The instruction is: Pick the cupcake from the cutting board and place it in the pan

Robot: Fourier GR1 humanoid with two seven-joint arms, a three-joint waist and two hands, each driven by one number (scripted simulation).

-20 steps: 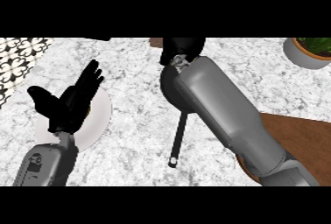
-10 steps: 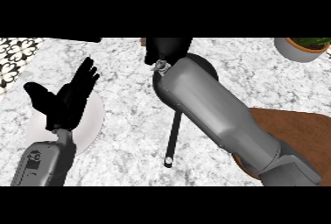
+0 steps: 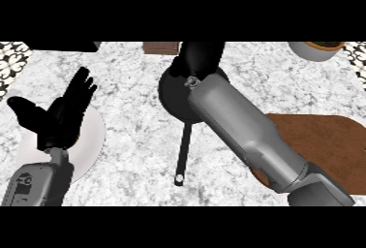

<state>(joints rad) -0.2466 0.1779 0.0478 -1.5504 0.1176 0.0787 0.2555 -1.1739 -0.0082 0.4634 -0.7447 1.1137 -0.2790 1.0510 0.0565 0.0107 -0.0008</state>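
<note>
A black pan [image 3: 172, 94] lies at the middle of the counter, its long handle [image 3: 183, 155] pointing toward me. My right forearm [image 3: 243, 131] reaches across it, and my right hand [image 3: 202, 57] hangs over the pan's far part, seen from the back as a dark shape. The cupcake shows nowhere; the brown cutting board [image 3: 328, 140] at the right has nothing visible on its bare part. My left hand [image 3: 61, 116] rests open at the left, fingers up, above a white plate [image 3: 93, 145].
A potted plant [image 3: 318, 48] stands at the back right. A small brown box [image 3: 160, 47] sits behind the pan, and a dark object [image 3: 61, 46] at the back left. Patterned tiles [image 3: 10, 53] edge the counter's left.
My right hand has moved a little nearer to me, over the pan's far part, and more of the pan now shows. The left hand keeps its open pose.
</note>
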